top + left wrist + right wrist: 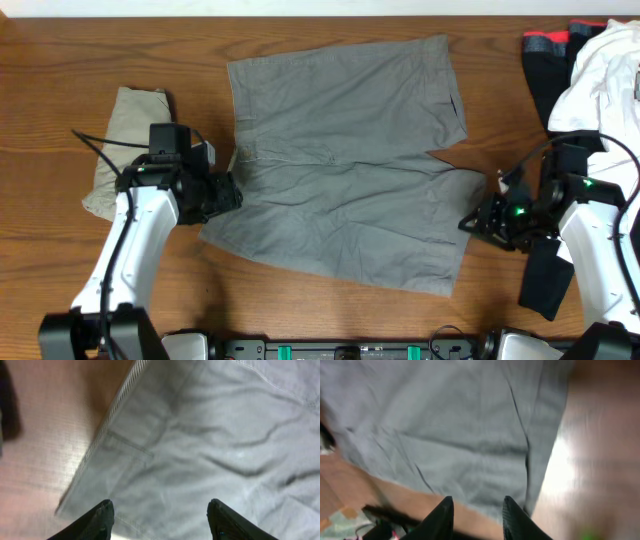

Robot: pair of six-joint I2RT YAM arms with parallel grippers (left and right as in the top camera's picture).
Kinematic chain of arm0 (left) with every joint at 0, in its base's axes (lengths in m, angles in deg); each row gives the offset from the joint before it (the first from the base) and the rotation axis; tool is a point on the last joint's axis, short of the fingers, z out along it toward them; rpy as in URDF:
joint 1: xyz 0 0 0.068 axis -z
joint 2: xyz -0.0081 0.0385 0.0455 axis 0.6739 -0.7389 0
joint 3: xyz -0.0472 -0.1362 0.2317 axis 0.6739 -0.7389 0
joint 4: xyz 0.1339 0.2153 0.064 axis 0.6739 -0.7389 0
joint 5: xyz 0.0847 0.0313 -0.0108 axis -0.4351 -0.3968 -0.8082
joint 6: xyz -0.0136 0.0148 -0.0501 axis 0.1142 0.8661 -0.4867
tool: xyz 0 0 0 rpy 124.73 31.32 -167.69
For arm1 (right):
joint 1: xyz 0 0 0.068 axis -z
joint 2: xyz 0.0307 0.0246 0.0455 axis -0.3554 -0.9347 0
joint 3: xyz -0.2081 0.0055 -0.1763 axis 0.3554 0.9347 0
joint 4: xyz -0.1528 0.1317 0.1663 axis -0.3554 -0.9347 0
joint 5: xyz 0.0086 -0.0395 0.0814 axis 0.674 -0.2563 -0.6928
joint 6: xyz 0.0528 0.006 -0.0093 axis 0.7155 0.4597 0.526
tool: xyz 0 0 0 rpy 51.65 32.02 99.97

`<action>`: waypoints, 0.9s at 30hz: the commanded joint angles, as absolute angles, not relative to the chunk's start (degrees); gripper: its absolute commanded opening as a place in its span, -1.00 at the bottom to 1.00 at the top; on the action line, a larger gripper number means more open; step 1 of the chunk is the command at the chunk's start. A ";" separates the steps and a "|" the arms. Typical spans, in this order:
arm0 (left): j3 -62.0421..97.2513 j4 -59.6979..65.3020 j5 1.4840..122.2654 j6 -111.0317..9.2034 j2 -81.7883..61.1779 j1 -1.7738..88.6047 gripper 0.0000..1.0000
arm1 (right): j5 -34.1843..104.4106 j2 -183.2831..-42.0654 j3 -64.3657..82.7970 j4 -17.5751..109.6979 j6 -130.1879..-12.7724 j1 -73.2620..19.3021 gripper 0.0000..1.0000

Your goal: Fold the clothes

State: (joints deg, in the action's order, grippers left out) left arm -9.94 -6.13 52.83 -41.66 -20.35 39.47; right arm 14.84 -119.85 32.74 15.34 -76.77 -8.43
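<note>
Nearest the lens: the left fingers (101,519) fill the bottom of the left wrist view, spread wide with nothing between them.
Left arm position: over the waistband edge of the medium grey cotton shorts (340,190), at the corner nearer the robot.
Right arm state: the right fingers (443,516) are parted by a narrow gap. Cloth shows beyond it, though the view is blurred.
Right arm position: at the hem of the nearer leg, where cloth meets wood.
Grey pair: the medium grey cotton shorts lie spread flat in the middle of the brown wooden bench (60,60). The waistband points toward the left arm and both legs toward the right arm. The surface is creased and not yet folded.
Khaki pair: the light khaki-beige shorts (125,150) sit as a compact bundle just beside the left arm, apart from the grey pair. Judged already folded.
Other items: a white garment (605,75) and a dark garment with a red band (548,42) are heaped at the far right corner.
Handling: judged light, soft and limp. The cloth will sag and drape when lifted and should not slip on wood.
Hold points: the stitched waistband corner and the leg hem are thicker and give the firmest pinch.
Risk: a shallow pinch may catch only the top layer, so the fold drags unevenly.
</note>
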 commanded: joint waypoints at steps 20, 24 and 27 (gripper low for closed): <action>-9.54 -18.30 47.01 -46.62 -18.38 33.35 0.24 | 17.46 -120.36 48.04 10.80 -63.76 -20.91 -0.29; -9.54 -18.50 47.01 -46.27 -18.38 33.28 0.25 | 20.00 -120.36 49.20 13.07 -59.09 -20.89 -0.14; -9.54 -18.45 46.99 -46.27 -18.38 33.28 0.24 | 21.88 -120.36 49.99 16.83 -56.42 -20.89 -0.13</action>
